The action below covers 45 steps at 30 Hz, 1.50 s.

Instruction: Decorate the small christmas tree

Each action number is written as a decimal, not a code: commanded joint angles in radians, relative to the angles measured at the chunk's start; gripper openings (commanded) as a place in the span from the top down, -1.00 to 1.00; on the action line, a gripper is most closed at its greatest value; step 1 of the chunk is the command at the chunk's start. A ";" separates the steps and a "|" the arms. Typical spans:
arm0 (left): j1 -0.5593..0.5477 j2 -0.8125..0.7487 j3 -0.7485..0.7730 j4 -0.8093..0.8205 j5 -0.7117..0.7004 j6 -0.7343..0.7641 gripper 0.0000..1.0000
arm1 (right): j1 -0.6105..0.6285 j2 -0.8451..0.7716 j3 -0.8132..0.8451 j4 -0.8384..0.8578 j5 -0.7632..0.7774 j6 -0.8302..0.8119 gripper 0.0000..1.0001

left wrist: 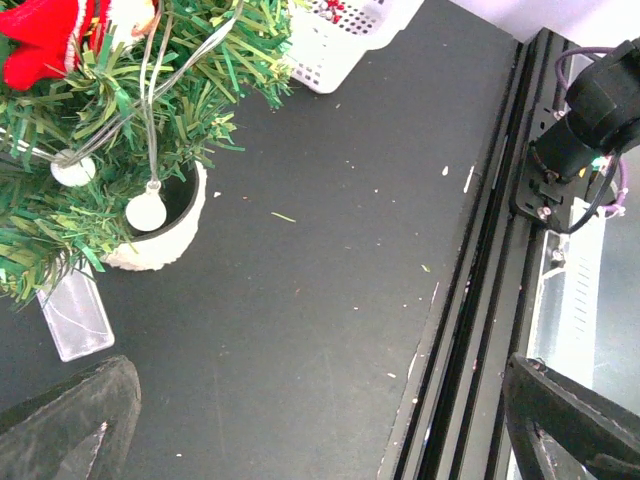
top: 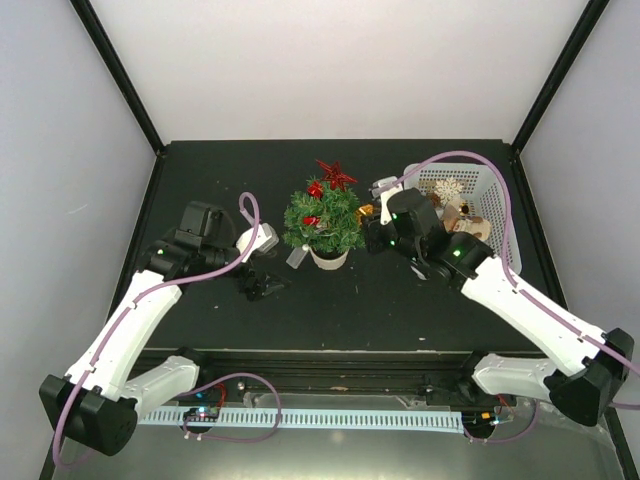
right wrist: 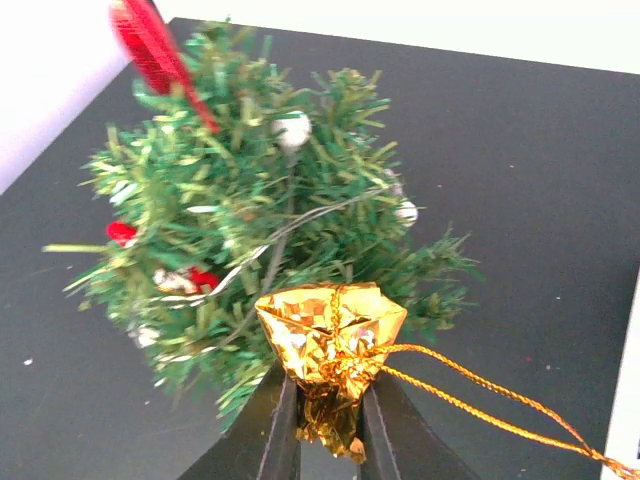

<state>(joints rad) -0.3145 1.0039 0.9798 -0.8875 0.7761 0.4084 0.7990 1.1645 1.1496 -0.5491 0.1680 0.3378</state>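
The small christmas tree (top: 322, 222) stands mid-table in a white pot (top: 329, 258), with a red star (top: 336, 175) on top, red ornaments and a string of white bulbs. My right gripper (right wrist: 330, 420) is shut on a gold foil ornament (right wrist: 335, 335). It holds the ornament just in front of the tree's (right wrist: 260, 210) lower right branches, and the gold cord (right wrist: 500, 400) trails off to the right. In the top view the right gripper (top: 368, 228) sits close beside the tree's right side. My left gripper (left wrist: 320, 430) is open and empty over bare table left of the tree, with its fingers (left wrist: 70, 420) wide apart.
A white mesh basket (top: 488, 190) of ornaments stands at the back right, behind the right arm. A clear plastic box (left wrist: 75, 315) lies by the pot (left wrist: 170, 235). The table's metal front rail (left wrist: 480, 300) runs along the near side.
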 commanded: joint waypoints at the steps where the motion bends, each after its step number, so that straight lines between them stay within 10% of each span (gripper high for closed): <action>1: 0.006 0.011 0.034 0.024 -0.026 -0.011 -0.98 | -0.053 0.034 0.009 0.065 -0.019 0.026 0.83; 45: 0.014 0.013 0.019 0.032 -0.028 -0.017 -0.98 | -0.078 0.124 0.112 0.044 0.014 0.018 0.83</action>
<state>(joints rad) -0.3084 1.0286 0.9798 -0.8803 0.7513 0.4057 0.7246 1.2903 1.2339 -0.5148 0.1337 0.3504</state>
